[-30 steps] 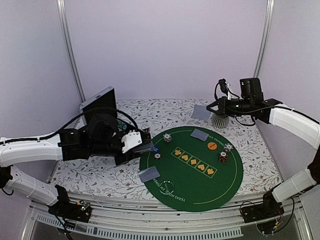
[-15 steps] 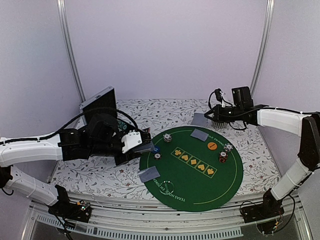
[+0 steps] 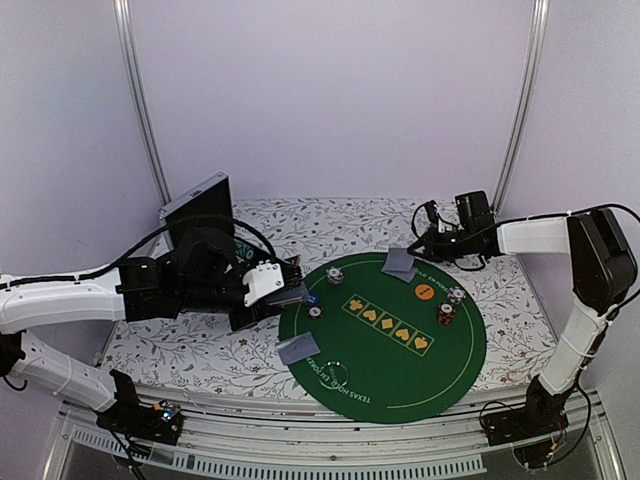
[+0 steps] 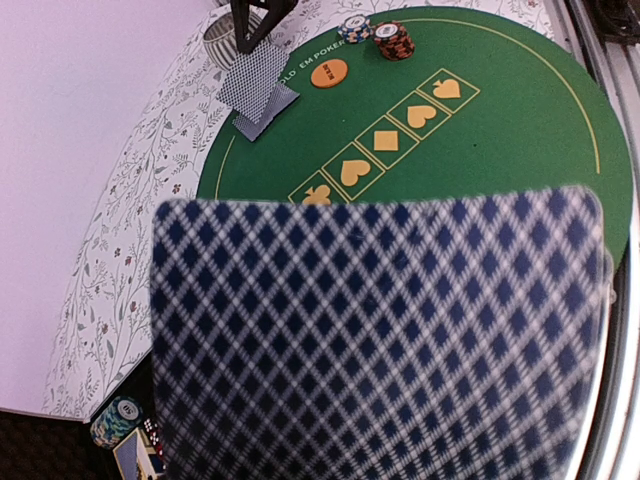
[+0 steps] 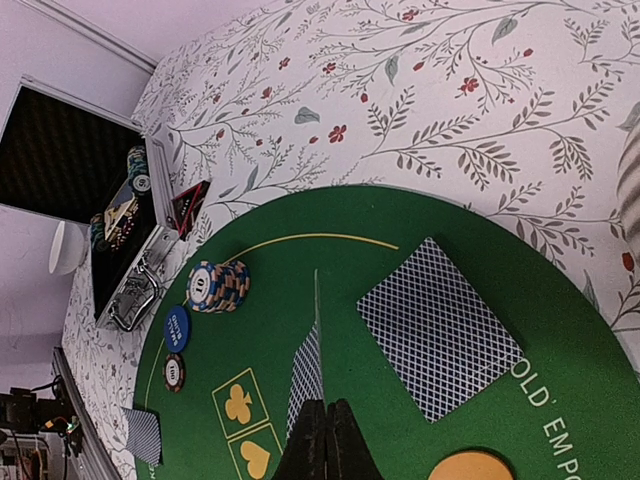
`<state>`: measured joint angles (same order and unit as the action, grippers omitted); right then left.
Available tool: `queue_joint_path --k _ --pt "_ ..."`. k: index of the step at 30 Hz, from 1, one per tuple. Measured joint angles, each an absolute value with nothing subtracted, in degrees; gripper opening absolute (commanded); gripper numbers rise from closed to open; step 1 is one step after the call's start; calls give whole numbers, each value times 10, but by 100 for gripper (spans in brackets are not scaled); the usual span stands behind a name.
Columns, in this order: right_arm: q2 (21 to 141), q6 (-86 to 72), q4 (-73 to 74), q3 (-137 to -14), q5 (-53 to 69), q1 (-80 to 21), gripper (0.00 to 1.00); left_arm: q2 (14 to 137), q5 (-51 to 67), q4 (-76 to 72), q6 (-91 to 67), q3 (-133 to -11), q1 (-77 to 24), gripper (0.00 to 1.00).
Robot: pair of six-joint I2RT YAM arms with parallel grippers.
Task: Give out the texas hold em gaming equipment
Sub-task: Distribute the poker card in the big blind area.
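My right gripper [image 5: 325,412] is shut on a grey-blue-backed playing card [image 5: 310,372], seen edge-on, just above the far edge of the green round mat [image 3: 400,375]. Another card [image 5: 438,327] lies flat on the mat right beside it. My left gripper [image 3: 283,296] hovers at the mat's left edge and holds a deck of cards that hides its fingers in the left wrist view. On the mat are a striped chip stack [image 3: 334,275], a blue disc [image 3: 312,298], an orange disc [image 3: 424,291], two chip stacks [image 3: 450,305] and a card [image 3: 298,348]. The black red-edged triangle [image 5: 189,203] lies by the case.
The open aluminium case [image 3: 197,215] stands at the back left behind my left arm, with chips inside [image 5: 120,215]. The ribbed grey cup [image 4: 225,38] stands off the mat behind my right gripper. The floral cloth [image 3: 180,345] surrounds the mat.
My right gripper has come down and forward from above the cup to the mat's far edge, card still in it. My left arm has not moved.
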<state>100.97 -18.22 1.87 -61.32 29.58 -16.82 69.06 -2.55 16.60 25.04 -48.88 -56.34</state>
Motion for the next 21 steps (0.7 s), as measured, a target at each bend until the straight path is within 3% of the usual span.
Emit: queue_joint_path --k 21 --pt "1113 -201 -30 -637 331 -156 2 691 -22 166 251 -489 -563 42"
